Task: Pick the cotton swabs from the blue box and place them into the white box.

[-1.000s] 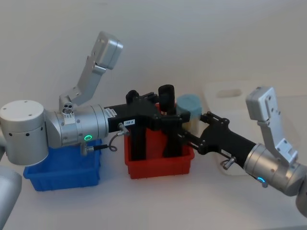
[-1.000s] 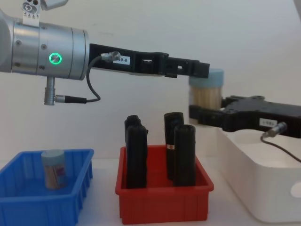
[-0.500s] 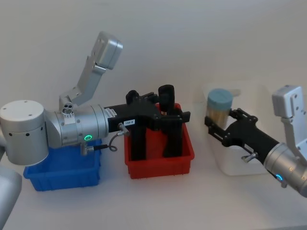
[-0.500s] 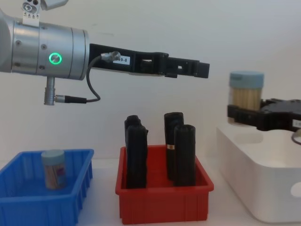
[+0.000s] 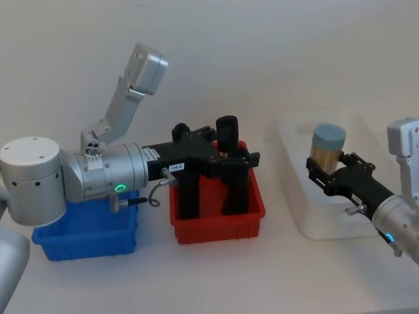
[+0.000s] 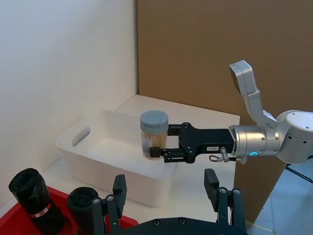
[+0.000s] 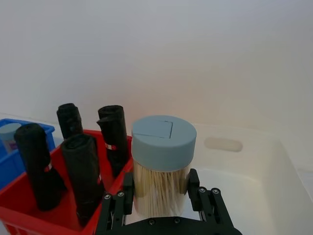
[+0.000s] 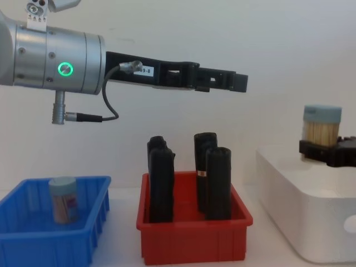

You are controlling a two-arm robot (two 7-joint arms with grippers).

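A cotton swabs tub (image 5: pixel 327 144) (image 8: pixel 321 123) with a light blue lid stands upright in my right gripper (image 5: pixel 325 171) (image 8: pixel 318 149), which is shut on it. The tub hangs above the white box (image 5: pixel 327 226) (image 8: pixel 289 222), clear of its rim. In the right wrist view the tub (image 7: pixel 164 161) sits between the fingers (image 7: pixel 128 193). A second cotton swabs tub (image 8: pixel 63 199) stands in the blue box (image 8: pixel 33 245) (image 5: pixel 85 239). My left gripper (image 6: pixel 166 188) (image 8: pixel 236 82) is open and empty, held high over the red bin.
The red bin (image 5: pixel 219 226) (image 8: pixel 192 242) with several tall black rolls (image 8: pixel 218 182) stands between the blue box and the white box. The left arm's long forearm (image 8: pixel 161 75) stretches across above it.
My right gripper has carried the swab tub to the right, from beside the left gripper over the red bin's edge to above the white box. The left arm has stayed still.
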